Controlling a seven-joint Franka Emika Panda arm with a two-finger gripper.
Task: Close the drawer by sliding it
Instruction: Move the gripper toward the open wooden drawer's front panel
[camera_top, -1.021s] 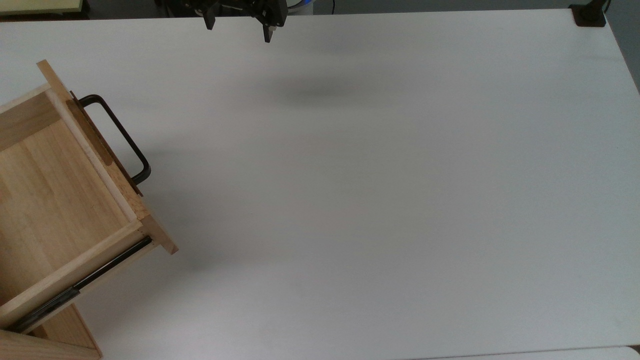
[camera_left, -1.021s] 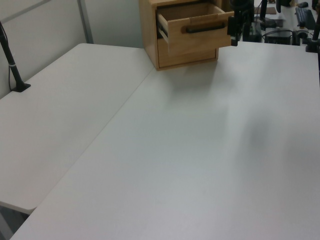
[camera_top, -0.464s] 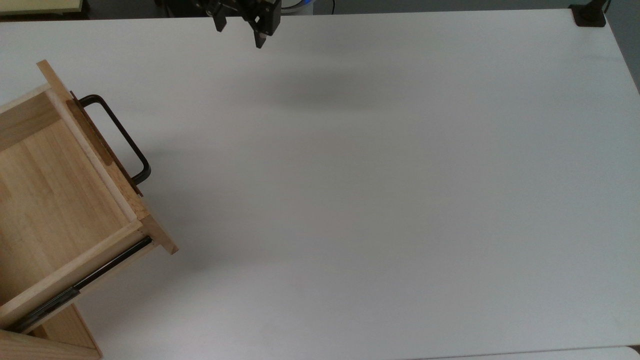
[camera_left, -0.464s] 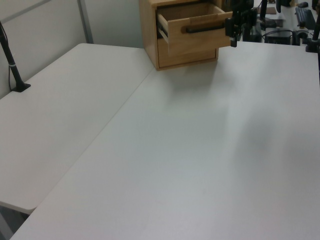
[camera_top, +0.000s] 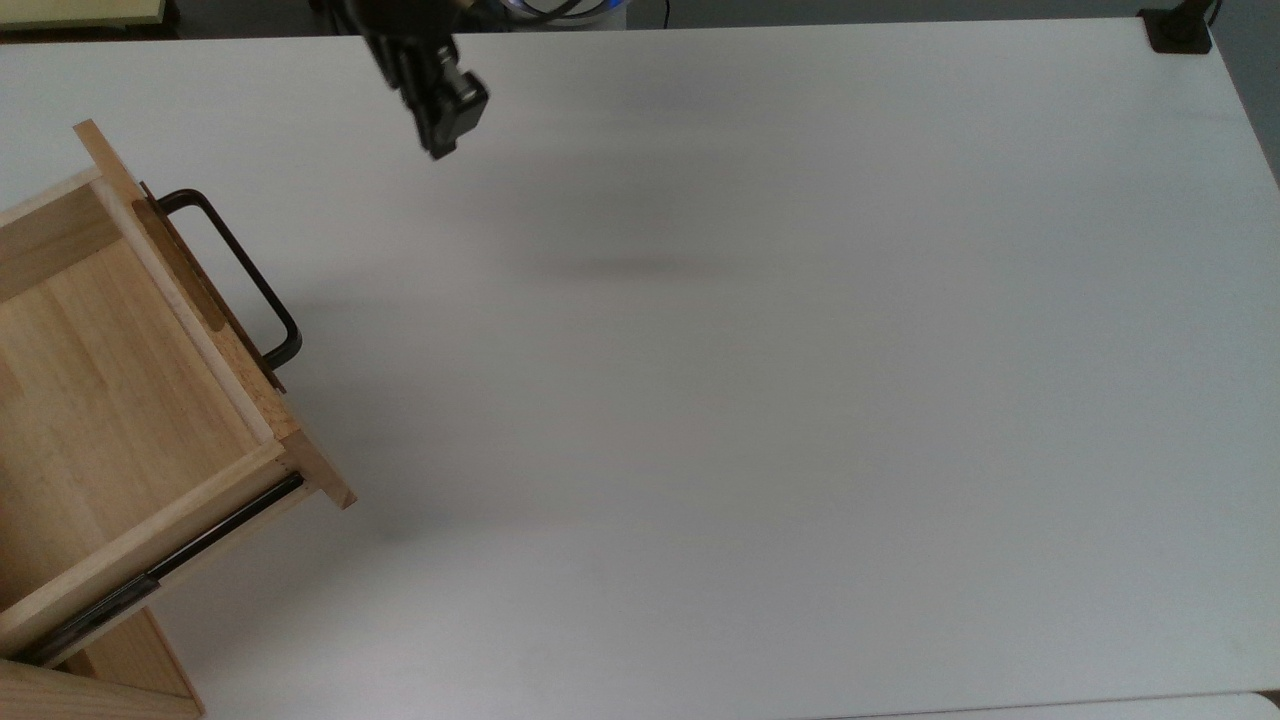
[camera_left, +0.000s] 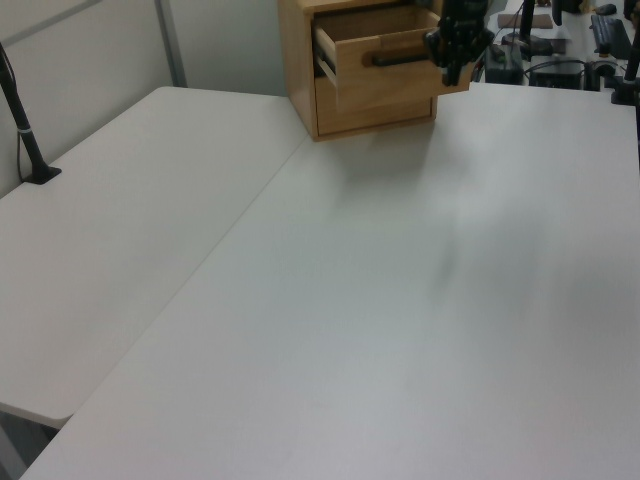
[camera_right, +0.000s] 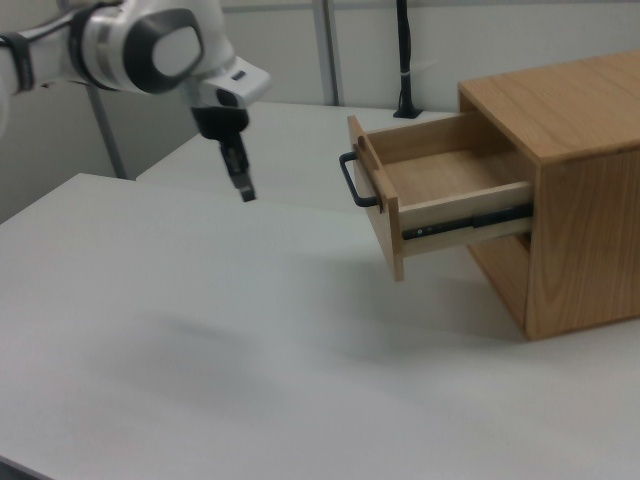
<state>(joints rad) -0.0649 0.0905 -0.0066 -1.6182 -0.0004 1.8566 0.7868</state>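
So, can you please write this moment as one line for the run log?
stage: approach | black two-finger gripper: in the air, apart from handle | light pine wooden drawer: open | black U-shaped metal handle: untouched

A pine drawer (camera_top: 120, 400) stands pulled out at the top view's left edge, its black bar handle (camera_top: 245, 275) facing a bare white counter (camera_top: 760, 400). The robot's black gripper (camera_top: 440, 150) hangs above the counter near the top edge, well apart from the handle.
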